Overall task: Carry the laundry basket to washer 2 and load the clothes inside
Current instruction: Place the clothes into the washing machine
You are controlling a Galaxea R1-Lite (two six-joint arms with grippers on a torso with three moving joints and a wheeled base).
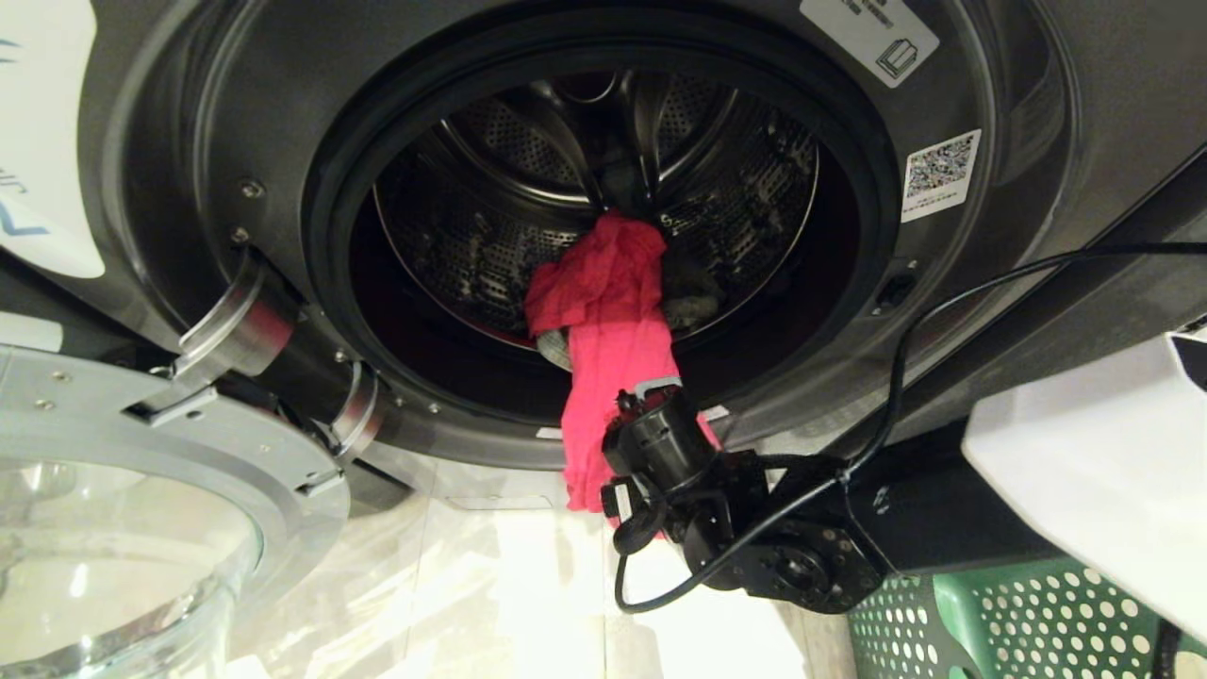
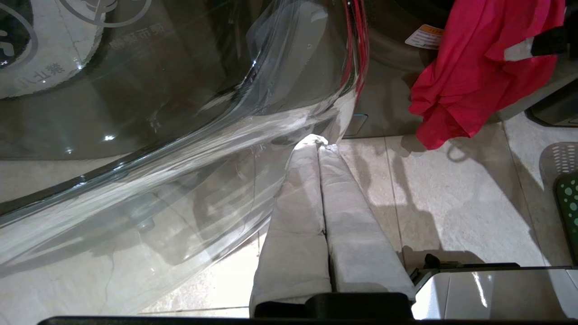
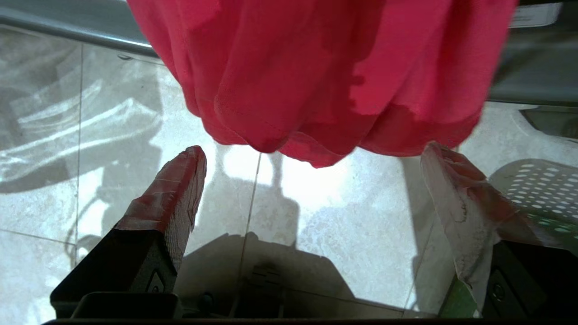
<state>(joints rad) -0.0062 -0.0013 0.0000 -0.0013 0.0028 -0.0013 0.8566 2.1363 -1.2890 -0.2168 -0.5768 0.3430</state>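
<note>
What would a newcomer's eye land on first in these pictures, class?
A bright pink garment spills from the washer drum over the door rim, its hem hanging toward the floor. Just below it, the right gripper is open and empty. The glass door is swung open on the left.

We see only a corner of the basket (image 1: pixel 1000 618), cut by the frame; the red garment (image 1: pixel 608 330) does not hide the right gripper's (image 1: pixel 651 391) fingertips.

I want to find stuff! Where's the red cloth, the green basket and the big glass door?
red cloth (image 1: pixel 613 311), head view, part hanging over the drum's lip.
green basket (image 1: pixel 1000 613), head view, holed wall.
glass door (image 2: pixel 149 135), left wrist view, curved glass.
</note>
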